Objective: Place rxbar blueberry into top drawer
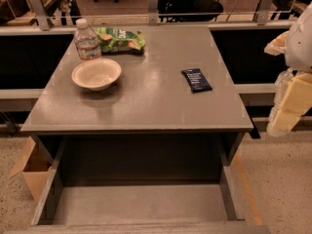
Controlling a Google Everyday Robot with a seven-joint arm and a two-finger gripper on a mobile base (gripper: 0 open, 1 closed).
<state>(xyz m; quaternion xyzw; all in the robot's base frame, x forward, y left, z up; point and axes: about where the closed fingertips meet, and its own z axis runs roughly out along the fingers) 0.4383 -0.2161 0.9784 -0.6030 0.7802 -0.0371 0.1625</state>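
Note:
The rxbar blueberry point(196, 80), a small flat navy bar with white lettering, lies on the right part of the grey desk top point(146, 101). The top drawer point(141, 204) is pulled out below the desk's front edge, and its grey tray shows nothing inside. My gripper point(286, 112) hangs at the frame's right edge, beside and off the desk's right side. It is well to the right of the bar, a little nearer the front, and touches nothing.
A white bowl point(96, 73) sits on the left of the desk. Behind it stand a water bottle point(87, 40) and a green chip bag point(119, 39). A cardboard box point(29, 172) sits on the floor at the left. A railing runs behind the desk.

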